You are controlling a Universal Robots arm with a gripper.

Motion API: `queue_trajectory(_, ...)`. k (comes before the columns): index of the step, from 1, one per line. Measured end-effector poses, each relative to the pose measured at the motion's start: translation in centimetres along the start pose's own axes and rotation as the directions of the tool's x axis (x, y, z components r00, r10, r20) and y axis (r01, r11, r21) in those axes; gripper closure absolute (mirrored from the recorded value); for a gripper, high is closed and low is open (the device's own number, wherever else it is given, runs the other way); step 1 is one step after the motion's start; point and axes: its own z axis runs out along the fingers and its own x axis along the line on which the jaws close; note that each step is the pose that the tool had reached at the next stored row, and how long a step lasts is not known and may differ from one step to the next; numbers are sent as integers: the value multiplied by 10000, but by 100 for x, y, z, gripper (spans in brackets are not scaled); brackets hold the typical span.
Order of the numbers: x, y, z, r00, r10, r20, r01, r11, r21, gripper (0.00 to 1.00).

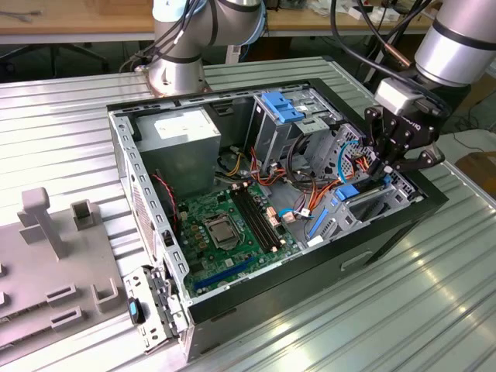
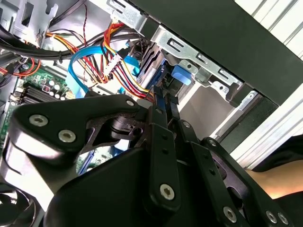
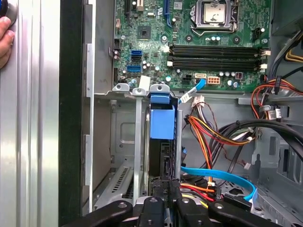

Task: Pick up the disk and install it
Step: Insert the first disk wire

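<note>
The disk [image 3: 162, 124], dark with bright blue plastic rails, stands on edge in a metal bay slot at the open computer case's [image 1: 155, 105] front end, on the exterior view's right. In the exterior view my black gripper [image 1: 385, 167] reaches down into that bay, where the disk [image 1: 364, 203] sits low. In both wrist views the gripper [image 3: 165, 187] has its slim fingers [image 2: 161, 106] drawn close together on the disk's [image 2: 182, 75] near edge. The disk's lower part is hidden by the bay walls.
Coloured power wires and a blue data cable [image 3: 222, 176] hang close beside the bay. The green motherboard [image 1: 225, 225], the grey power supply [image 1: 182, 136] and a blue-latched drive cage [image 1: 283, 108] lie inside the case. A person's hand [image 3: 4, 38] rests on the table beside the case.
</note>
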Motion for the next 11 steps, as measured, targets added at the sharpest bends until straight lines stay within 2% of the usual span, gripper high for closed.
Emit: queue_trajectory(11, -2, 1, 20, 9999, 160, -9, -160, 9999, -8, 84)
